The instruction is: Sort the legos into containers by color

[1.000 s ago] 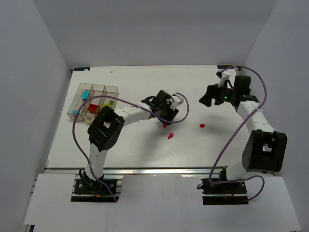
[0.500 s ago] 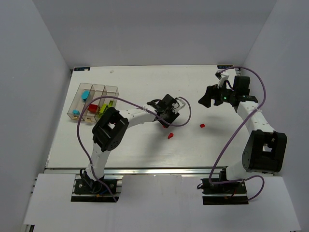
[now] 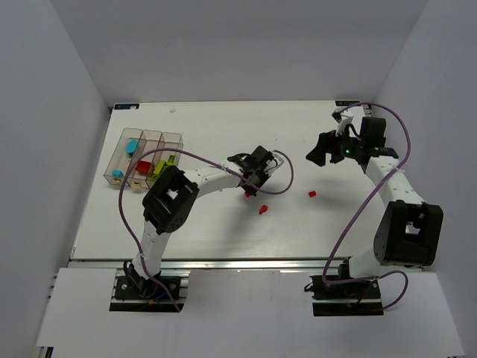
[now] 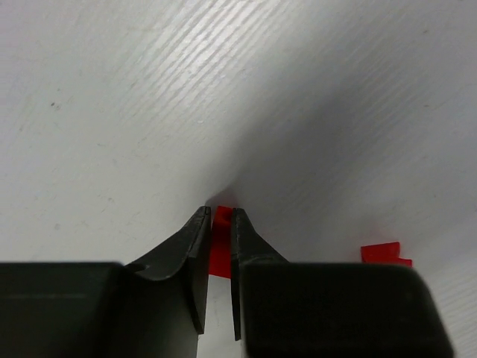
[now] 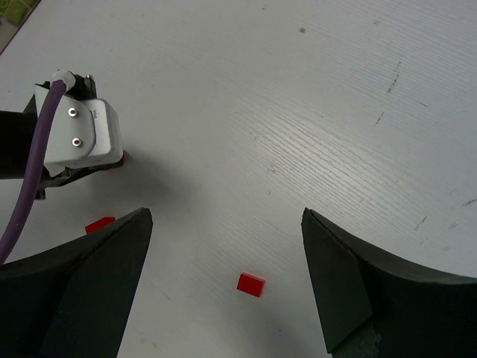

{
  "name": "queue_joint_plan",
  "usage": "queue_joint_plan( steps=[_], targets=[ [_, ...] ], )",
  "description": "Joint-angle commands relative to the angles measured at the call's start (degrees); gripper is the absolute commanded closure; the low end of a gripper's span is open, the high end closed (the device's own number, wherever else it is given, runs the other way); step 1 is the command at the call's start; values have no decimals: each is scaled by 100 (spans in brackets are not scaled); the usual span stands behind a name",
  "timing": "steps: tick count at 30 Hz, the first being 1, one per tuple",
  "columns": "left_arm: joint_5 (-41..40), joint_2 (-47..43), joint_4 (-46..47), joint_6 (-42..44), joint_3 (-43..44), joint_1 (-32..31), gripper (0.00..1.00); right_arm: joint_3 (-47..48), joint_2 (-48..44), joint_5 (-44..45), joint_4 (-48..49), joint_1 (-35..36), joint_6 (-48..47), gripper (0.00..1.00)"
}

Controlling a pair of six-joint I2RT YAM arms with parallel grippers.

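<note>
Left gripper (image 4: pixel 220 215) pinches a red plastic brick (image 4: pixel 218 258).

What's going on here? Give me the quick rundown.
The left hand has closed on a small red lego at mid-table. Two more red bits lie loose nearby, one just beside it and one further right. The right hand hangs open over the far right of the table, holding nothing. The clear containers on the left already hold cyan, red and lime pieces in separate bins.
</note>
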Motion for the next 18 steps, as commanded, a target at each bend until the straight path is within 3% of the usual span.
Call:
queue_joint_plan(
  steps=[1,7,12,14,15,18],
  targets=[
    [-489,-529,-169,-195,-125,211,99,-56,-213,-138,-6,2,-71,14],
    [-1237,-1592,69,-678,-451,1211,100,-117,-257,-296,29,80,-45,16],
    [-1150,-2147,376,-898,-653,2556,100,-135,-257,-410,29,142,-89,18],
    [-1193,-2209,438,-907,-671,3057,100,-117,-240,-498,-15,195,-132,26],
    [-1228,-2209,456,-925,-671,3329,100,-100,-231,-525,-67,221,-168,41],
    [-1448,-2131,684,-951,-706,3682,100,-38,-152,-613,-155,326,-256,73]
  ],
)
